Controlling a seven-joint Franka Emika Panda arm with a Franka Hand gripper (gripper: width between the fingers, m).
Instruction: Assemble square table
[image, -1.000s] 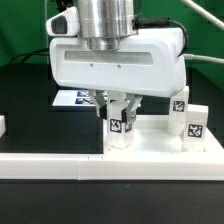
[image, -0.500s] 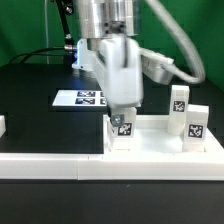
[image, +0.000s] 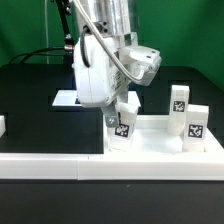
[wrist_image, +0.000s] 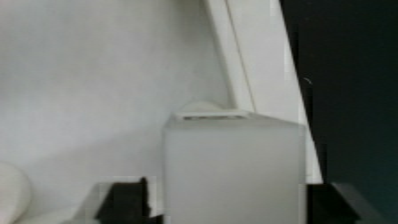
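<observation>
Exterior view: the gripper (image: 120, 113) sits low over a leg post (image: 120, 131) standing upright on the square slab (image: 160, 148) near its corner on the exterior view's left. Two more leg posts (image: 179, 101) (image: 194, 126) stand upright toward the exterior view's right. Whether the fingers clamp the post cannot be told here — the wrist housing hides all but the near fingertip.

Wrist view: the leg post (wrist_image: 233, 168) stands between two dark fingers (wrist_image: 121, 202), a gap showing beside the left one — grip opening, not holding the post. The slab's raised rim (wrist_image: 258, 60) runs behind it.

Judgement: hard, light, rigid plastic, smooth and likely slippery; best held on flat opposite faces, upper half.
</observation>
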